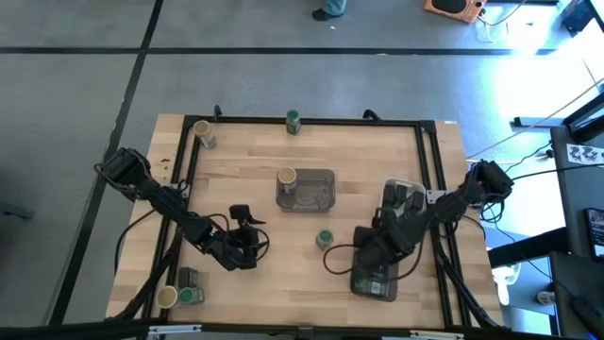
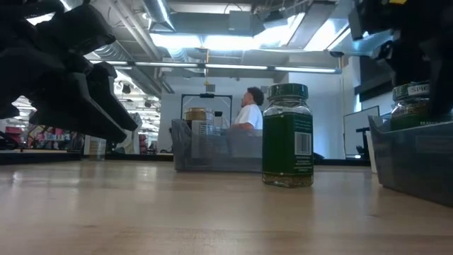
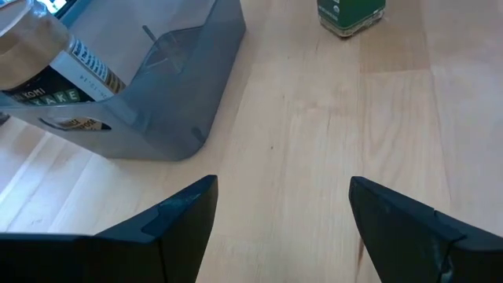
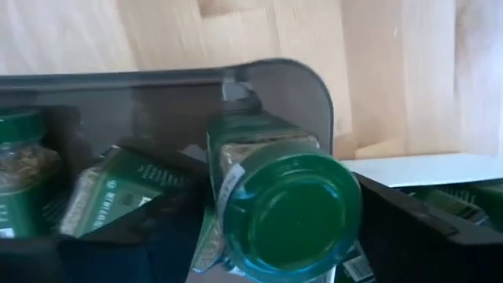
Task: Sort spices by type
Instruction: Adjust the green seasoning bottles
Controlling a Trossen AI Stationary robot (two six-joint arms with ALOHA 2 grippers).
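Ahead of left gripper (image 3: 279, 224), fingers spread and empty: upright round green-lidded glass spice jar (image 3: 350, 16), axis vertical, well clear, beside clear grey plastic tray (image 3: 177, 94). Right gripper (image 1: 382, 250), over dark tray (image 1: 374, 280), is closing on another green-lidded jar (image 4: 283, 204).
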